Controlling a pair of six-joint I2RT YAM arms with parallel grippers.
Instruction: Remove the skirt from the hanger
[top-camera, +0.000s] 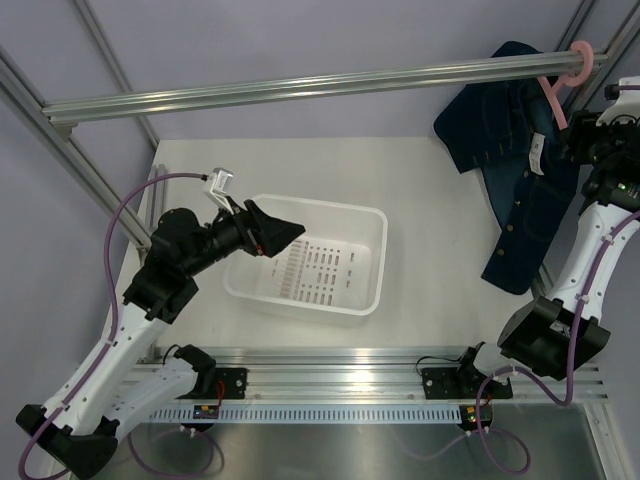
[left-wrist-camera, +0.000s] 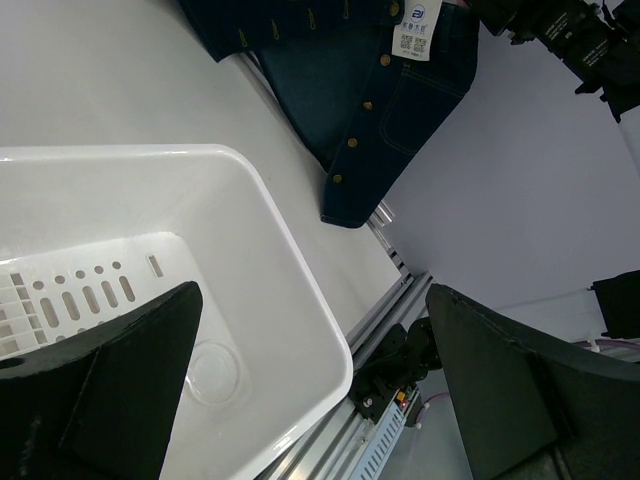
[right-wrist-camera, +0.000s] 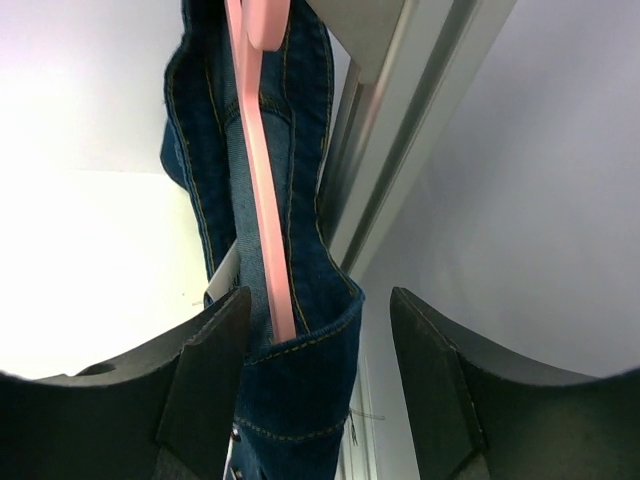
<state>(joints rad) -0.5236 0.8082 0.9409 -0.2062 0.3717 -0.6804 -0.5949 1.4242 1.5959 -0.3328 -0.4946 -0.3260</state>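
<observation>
The dark navy denim skirt (top-camera: 515, 170) hangs on the light-pink hanger (top-camera: 560, 95), whose hook is over the metal rail (top-camera: 300, 88) at the far right. A white paper tag (top-camera: 537, 156) shows on the skirt. My right gripper (top-camera: 578, 140) is open, just right of the skirt's top. In the right wrist view the skirt (right-wrist-camera: 290, 390) and the hanger's pink arm (right-wrist-camera: 262, 200) lie between its fingers (right-wrist-camera: 205, 390), nearer the left one. My left gripper (top-camera: 290, 235) is open and empty over the white bin (top-camera: 355, 305). The left wrist view shows the skirt (left-wrist-camera: 370, 100) far off.
The white bin (left-wrist-camera: 300, 290) has a slotted floor and stands at the middle of the table. Aluminium frame posts run up the left (top-camera: 70, 150) and right sides. A metal rail (top-camera: 400, 362) with cable mounts runs along the near edge.
</observation>
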